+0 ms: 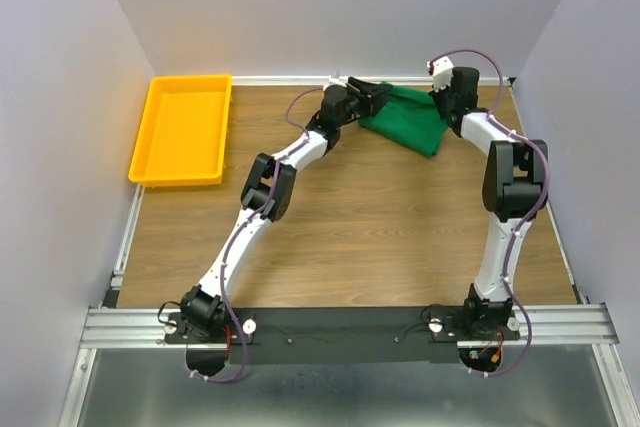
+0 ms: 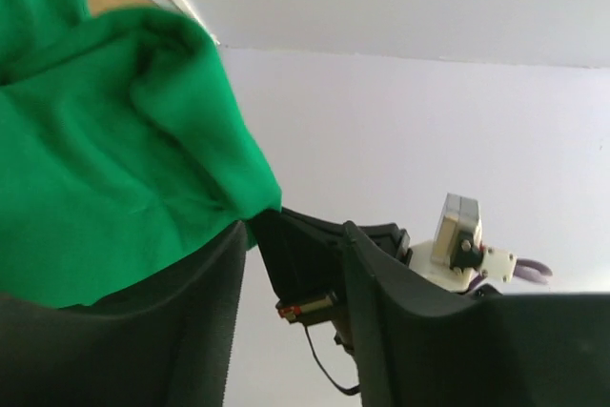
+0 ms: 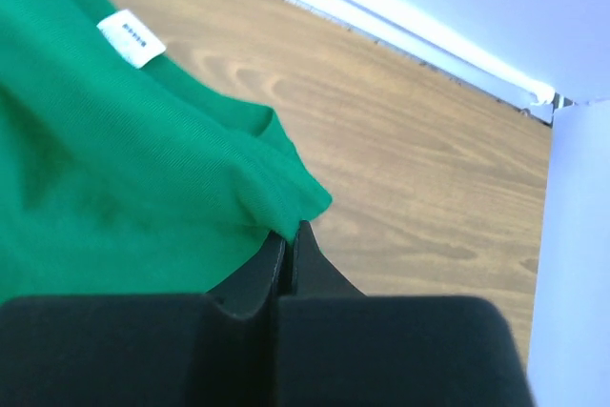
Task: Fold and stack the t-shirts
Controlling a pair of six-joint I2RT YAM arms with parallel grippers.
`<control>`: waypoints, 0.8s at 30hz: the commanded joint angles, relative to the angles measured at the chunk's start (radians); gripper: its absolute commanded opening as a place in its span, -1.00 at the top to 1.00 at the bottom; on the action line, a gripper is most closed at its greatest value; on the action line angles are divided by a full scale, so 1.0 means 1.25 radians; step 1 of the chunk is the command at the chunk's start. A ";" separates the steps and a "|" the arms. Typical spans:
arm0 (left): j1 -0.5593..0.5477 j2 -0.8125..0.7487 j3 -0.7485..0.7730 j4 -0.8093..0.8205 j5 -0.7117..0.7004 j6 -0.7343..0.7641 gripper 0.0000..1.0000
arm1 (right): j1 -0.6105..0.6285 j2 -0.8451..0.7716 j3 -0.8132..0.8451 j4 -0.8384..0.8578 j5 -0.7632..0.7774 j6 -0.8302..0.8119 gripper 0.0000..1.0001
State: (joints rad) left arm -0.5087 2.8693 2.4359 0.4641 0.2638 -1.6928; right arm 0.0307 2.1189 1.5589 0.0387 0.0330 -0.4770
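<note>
Upper centre of frame: right jaws clamp an edge of the green t-shirt (image 1: 410, 119); left jaws stand parted, cloth against one.

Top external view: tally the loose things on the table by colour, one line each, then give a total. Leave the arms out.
Green: 1, the green t-shirt
Yellow: 1, the yellow tray
Total: 2
</note>
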 commanded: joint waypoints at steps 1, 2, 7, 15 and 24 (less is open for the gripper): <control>0.019 -0.041 -0.013 0.053 -0.015 0.037 -0.10 | -0.004 0.060 0.057 0.050 0.052 0.023 0.89; 0.029 -0.067 -0.040 0.064 -0.009 0.064 -0.14 | -0.005 0.066 0.073 0.050 0.050 0.025 0.70; 0.058 -0.198 -0.192 0.115 0.031 0.183 -0.17 | -0.006 0.123 0.148 0.056 0.084 0.044 -0.18; 0.115 -0.637 -0.609 0.073 0.039 0.608 -0.25 | -0.075 0.038 0.170 -0.023 -0.032 0.190 -0.93; 0.154 -0.950 -0.998 -0.010 0.062 0.808 -0.69 | -0.123 -0.051 0.007 -0.284 -0.403 0.468 -0.80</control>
State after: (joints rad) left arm -0.3355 1.6508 1.3132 0.5323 0.2604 -0.8040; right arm -0.1429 2.0972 1.6516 -0.1764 -0.2882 -0.0757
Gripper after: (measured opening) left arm 0.844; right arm 0.941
